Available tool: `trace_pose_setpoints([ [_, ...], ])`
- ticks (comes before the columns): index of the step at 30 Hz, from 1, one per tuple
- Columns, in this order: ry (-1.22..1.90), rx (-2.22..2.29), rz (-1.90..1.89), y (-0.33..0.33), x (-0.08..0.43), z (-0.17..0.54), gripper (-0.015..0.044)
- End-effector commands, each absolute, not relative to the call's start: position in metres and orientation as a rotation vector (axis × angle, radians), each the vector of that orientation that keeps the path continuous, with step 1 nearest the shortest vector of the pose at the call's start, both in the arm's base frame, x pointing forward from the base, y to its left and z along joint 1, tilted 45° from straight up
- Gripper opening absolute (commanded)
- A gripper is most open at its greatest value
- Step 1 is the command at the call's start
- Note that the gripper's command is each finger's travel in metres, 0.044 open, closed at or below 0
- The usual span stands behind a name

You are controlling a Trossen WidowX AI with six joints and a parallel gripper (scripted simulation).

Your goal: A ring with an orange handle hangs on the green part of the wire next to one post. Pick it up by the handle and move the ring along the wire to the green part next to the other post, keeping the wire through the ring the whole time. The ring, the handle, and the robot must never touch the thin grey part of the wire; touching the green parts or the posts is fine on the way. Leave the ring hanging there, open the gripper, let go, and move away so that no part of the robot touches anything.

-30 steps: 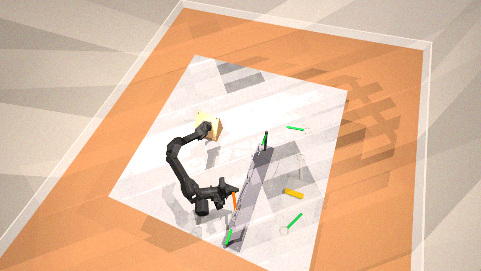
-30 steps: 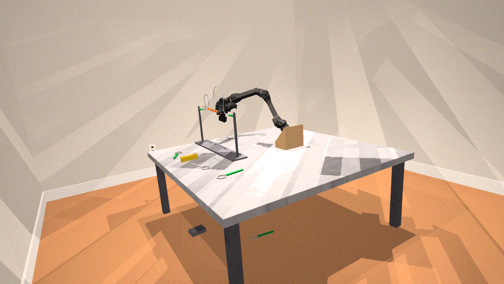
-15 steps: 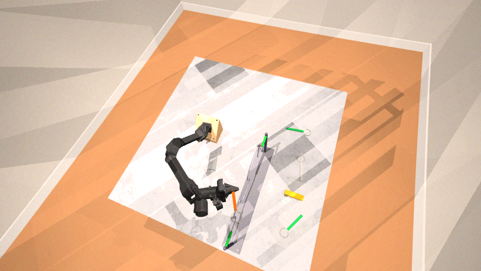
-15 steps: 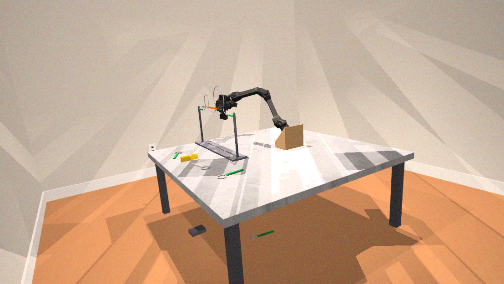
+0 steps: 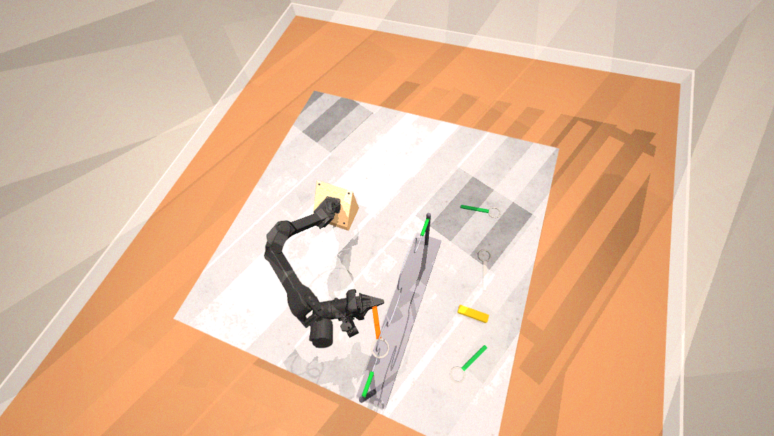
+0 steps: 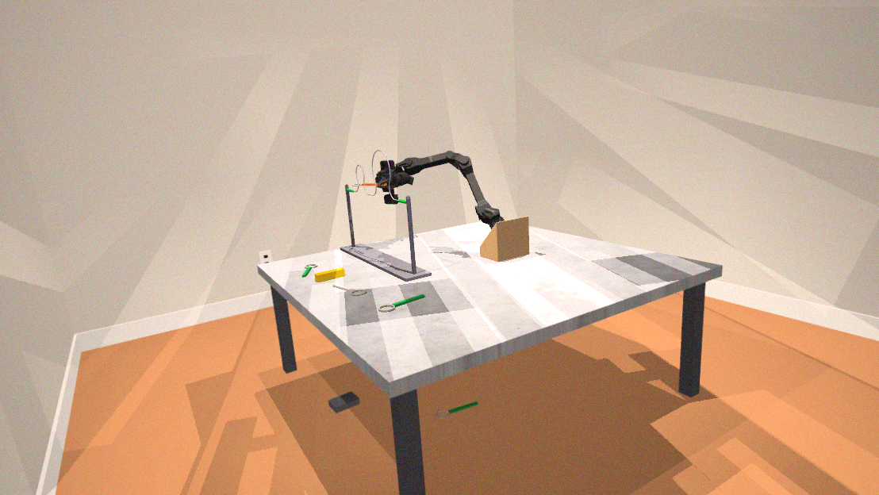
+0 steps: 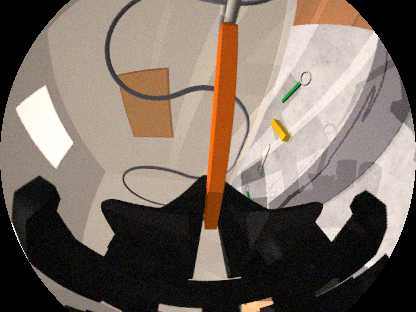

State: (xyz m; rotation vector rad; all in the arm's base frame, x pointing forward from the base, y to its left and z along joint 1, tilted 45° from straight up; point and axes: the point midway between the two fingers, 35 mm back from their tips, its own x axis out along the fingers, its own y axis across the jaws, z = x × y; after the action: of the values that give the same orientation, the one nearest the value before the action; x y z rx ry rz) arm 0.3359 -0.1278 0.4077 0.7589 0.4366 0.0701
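Note:
My gripper [image 5: 377,304] [image 6: 382,182] [image 7: 210,180] is shut on the lower end of the orange handle [image 5: 376,322] [image 6: 369,183] [image 7: 222,115]. The handle points away from the fingers to its ring [image 5: 381,347], which is cut off at the top of the wrist view. The ring sits high above the grey base plate [image 5: 417,281] [image 6: 374,258], a little way in from the green part [image 5: 368,383] [image 6: 351,189] at the near post [image 6: 350,221]. The thin grey wire [image 7: 150,95] curls in loops beside the handle. The other green part [image 5: 424,227] [image 6: 401,200] is at the far post [image 5: 427,217] [image 6: 410,239].
Loose on the table are two green-handled rings [image 5: 473,207] [image 5: 472,358], a white-handled ring [image 5: 483,265] and a yellow block [image 5: 472,313] [image 6: 329,274]. The arm's tan wedge mount [image 5: 346,208] [image 6: 507,240] stands behind. A dark block [image 6: 343,401] and a green-handled ring [image 6: 458,408] lie on the floor.

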Motion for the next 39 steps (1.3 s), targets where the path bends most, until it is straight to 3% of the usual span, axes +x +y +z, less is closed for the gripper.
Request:
trace_pose_setpoints([
  [1, 0.425, 0.789, 0.089, -0.121, 0.335, 0.416, -0.0150],
  [39, 0.415, 0.952, 0.121, -0.097, 0.337, 0.452, -0.0150],
])
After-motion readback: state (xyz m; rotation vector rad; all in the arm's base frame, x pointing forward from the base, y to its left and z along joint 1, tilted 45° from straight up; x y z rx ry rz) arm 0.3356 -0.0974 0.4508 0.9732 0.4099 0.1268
